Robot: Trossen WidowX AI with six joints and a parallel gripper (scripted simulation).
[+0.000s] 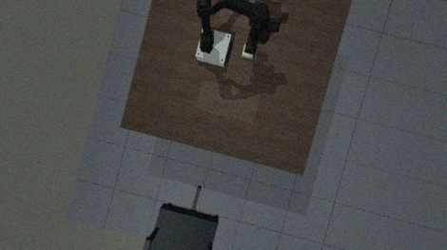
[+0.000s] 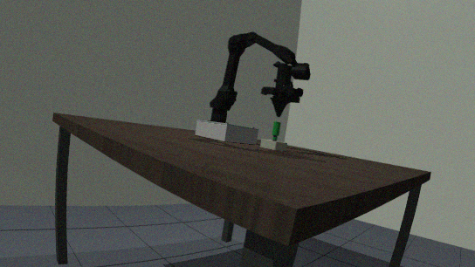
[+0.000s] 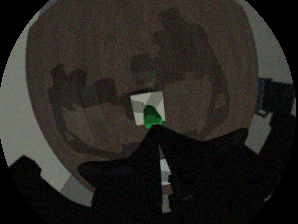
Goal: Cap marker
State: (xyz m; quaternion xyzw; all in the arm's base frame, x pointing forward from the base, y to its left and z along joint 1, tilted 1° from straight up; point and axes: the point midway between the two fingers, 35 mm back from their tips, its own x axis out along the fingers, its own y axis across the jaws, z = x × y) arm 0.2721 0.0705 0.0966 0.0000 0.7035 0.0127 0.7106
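Observation:
The pale holder block [image 1: 247, 55] [image 2: 270, 145] [image 3: 157, 97] stands on the table. The green cap [image 2: 276, 128] [image 3: 152, 117] sits upright on top of the marker in the block. A short narrower part shows between cap and block in the exterior view; whether the cap is fully on, I cannot tell. My gripper [image 2: 278, 115] [image 3: 155, 127] is shut and empty, its fingertips together, pointing down. It hangs just above the cap, with a small gap between them in the exterior view. The gripper hides the cap in the top view.
The arm's white base box [image 1: 219, 56] [image 2: 211, 130] stands close beside the holder block. The wooden table [image 1: 177, 102] [image 2: 175, 153] has edges well away from the block. A dark chair [image 1: 184, 235] stands on the floor beyond the table.

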